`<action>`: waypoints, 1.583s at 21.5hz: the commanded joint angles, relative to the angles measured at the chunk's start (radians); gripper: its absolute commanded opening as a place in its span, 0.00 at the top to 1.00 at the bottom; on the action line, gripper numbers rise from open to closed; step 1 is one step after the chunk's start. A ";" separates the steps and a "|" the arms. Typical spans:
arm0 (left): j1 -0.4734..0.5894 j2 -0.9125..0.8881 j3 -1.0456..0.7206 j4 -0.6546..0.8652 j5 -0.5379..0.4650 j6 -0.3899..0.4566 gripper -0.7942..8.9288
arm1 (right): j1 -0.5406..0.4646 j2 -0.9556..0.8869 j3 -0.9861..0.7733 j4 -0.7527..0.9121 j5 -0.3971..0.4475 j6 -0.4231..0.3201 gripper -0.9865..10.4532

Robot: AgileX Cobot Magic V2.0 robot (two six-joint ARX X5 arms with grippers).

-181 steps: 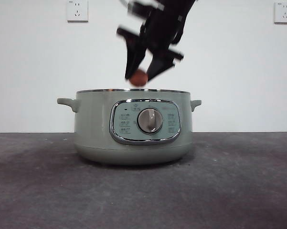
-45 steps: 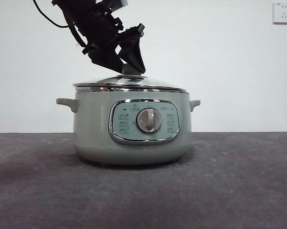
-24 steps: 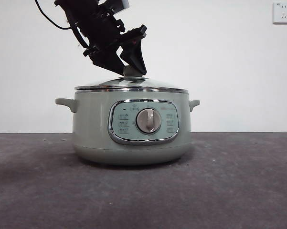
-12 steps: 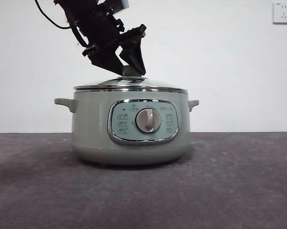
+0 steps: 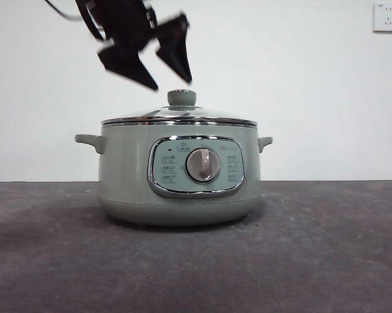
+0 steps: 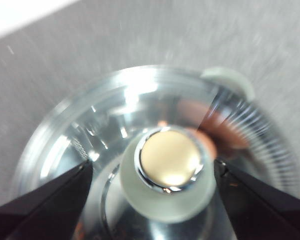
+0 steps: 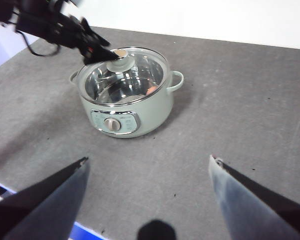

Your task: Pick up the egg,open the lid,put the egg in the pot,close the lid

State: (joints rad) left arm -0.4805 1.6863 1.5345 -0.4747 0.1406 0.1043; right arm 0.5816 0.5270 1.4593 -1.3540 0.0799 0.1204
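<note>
Now lid (image 5: 179,116) seated on pot (image 5: 176,176) rim; left gripper (image 5: 171,85) fingers apart, clear above knob; right gripper (image 7: 147,160) fingers apart.

Front low, level; wrists above; all share pot (image 5: 179,173)

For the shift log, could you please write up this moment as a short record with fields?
pot: on the dark table, control dial facing the front camera
lid: seated level on the pot's rim
egg: inside the pot, seen through the glass
left gripper: open, above the lid's knob, not touching it
right gripper: open, high over the table, away from the pot
task stage: lid closed, egg inside
</note>
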 commanded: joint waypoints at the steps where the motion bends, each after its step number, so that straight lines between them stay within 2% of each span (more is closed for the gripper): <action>1: 0.002 -0.069 0.030 -0.048 -0.003 0.003 0.49 | 0.000 -0.002 -0.006 -0.025 0.007 0.010 0.56; 4: 0.001 -0.200 0.040 -0.172 0.004 -0.001 0.49 | 0.000 0.000 -0.006 -0.025 0.007 0.008 0.56; 11: 0.001 -0.478 0.040 -0.474 0.160 -0.034 0.50 | 0.001 0.000 -0.006 -0.025 0.006 0.008 0.56; 20: 0.001 -0.548 0.040 -0.629 0.259 -0.044 0.51 | 0.001 0.000 -0.006 -0.025 0.006 0.008 0.56; 22: 0.001 -0.547 0.040 -0.643 0.260 -0.044 0.63 | 0.001 0.000 -0.006 -0.025 0.006 0.008 0.62; 25: 0.001 -0.547 0.040 -0.650 0.261 -0.044 0.91 | 0.001 0.000 -0.006 -0.025 0.006 0.008 0.86; 26: 0.001 -0.547 0.040 -0.650 0.261 -0.044 0.93 | 0.001 0.000 -0.006 -0.025 0.006 0.008 0.93; 31: 0.001 -0.547 0.040 -0.662 0.260 -0.045 0.92 | 0.001 0.000 -0.006 -0.025 0.007 0.008 0.92; 34: 0.001 -0.547 0.040 -0.661 0.259 -0.045 0.92 | 0.001 0.000 -0.006 -0.025 0.009 0.038 0.91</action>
State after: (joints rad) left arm -0.4805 1.1404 1.5745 -1.1370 0.3962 0.0662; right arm 0.5816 0.5270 1.4590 -1.3540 0.0830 0.1307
